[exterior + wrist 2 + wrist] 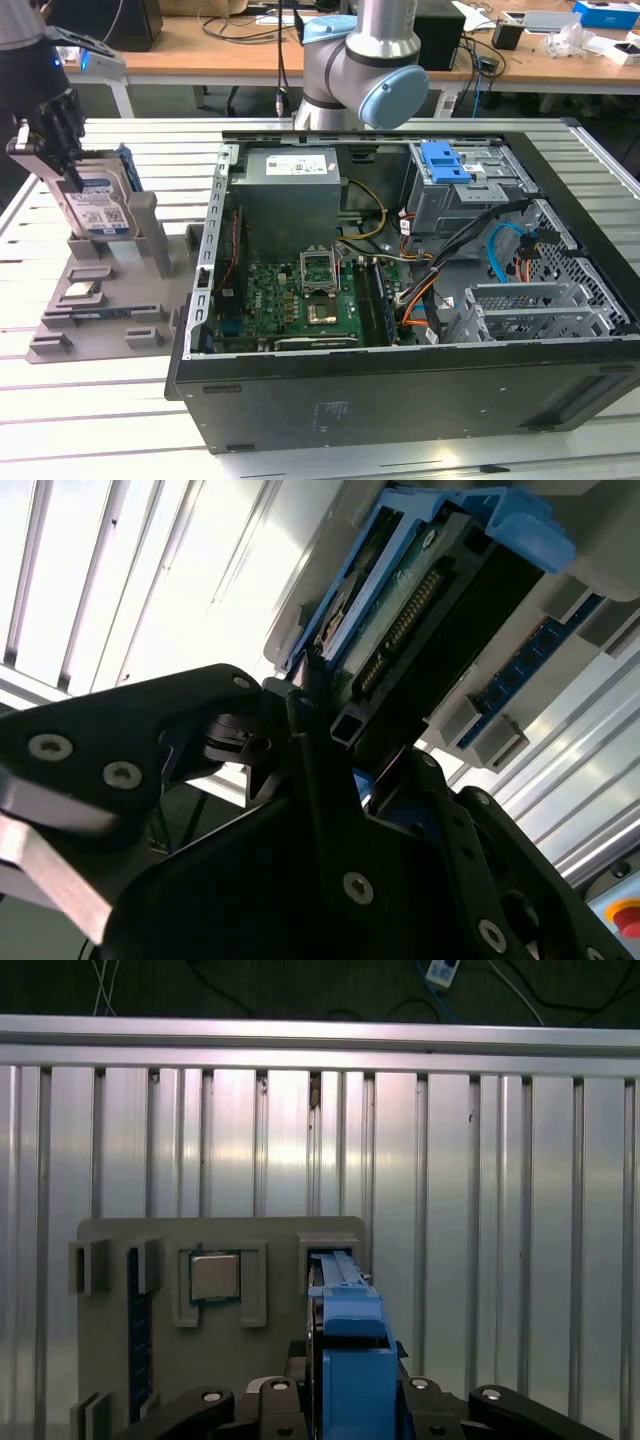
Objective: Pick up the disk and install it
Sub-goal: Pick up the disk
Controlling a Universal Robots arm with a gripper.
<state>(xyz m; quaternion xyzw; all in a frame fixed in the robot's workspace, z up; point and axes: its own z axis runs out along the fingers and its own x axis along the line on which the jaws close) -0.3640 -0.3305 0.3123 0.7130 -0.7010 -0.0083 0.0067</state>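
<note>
Black metal gripper (pixel 68 172), at the exterior view's left: its fingers are closed on the upper edge of the disk (pixel 100 208), a rectangular silver hard drive with a white-and-blue label in a blue plastic carrier, apparently pinching it, though the contact is partly hidden. The disk stands upright on edge in a slot of the flat grey plastic holder tray (pixel 100 338), near a small square silver processor chip (pixel 80 291) lying flat in its recess. The tray lies on the ribbed aluminium table (pixel 90 425), just beside the open black computer case (pixel 400 405).
</note>
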